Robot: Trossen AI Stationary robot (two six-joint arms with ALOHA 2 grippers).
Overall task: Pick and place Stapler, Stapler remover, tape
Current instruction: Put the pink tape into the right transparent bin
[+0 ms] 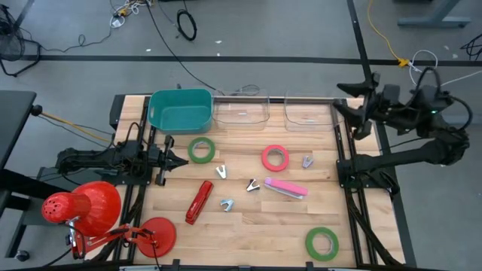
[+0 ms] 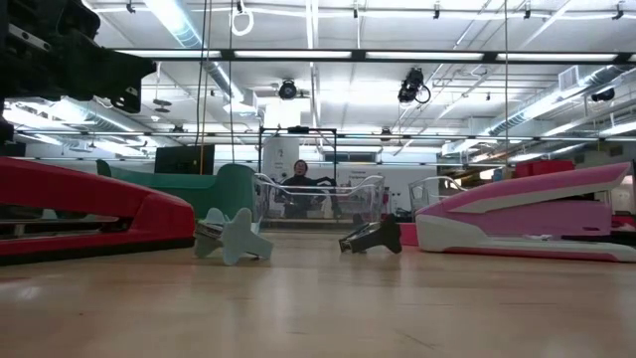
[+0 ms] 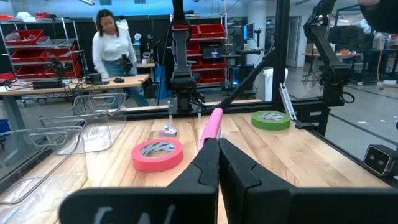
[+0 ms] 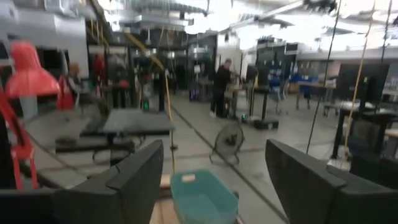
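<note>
A red stapler (image 1: 199,202) and a pink stapler (image 1: 285,187) lie flat on the wooden table. Several small staple removers lie around them, such as one (image 1: 221,172) and a purple one (image 1: 307,161). A green tape roll (image 1: 201,149), a red-pink roll (image 1: 275,157) and a second green roll (image 1: 321,242) lie flat. My left gripper (image 1: 184,159) is shut and empty, raised at the table's left, beside the first green roll. In the left wrist view its tips (image 3: 217,146) point at the pink stapler (image 3: 158,154). My right gripper (image 1: 345,99) is open and empty, raised at the far right; it also shows in the right wrist view (image 4: 214,180).
A teal bin (image 1: 179,109) and two clear containers (image 1: 241,111) (image 1: 309,113) stand along the far edge. A red desk lamp (image 1: 83,211) stands at the near left. Bare wood lies between the things. People show in the room beyond the table.
</note>
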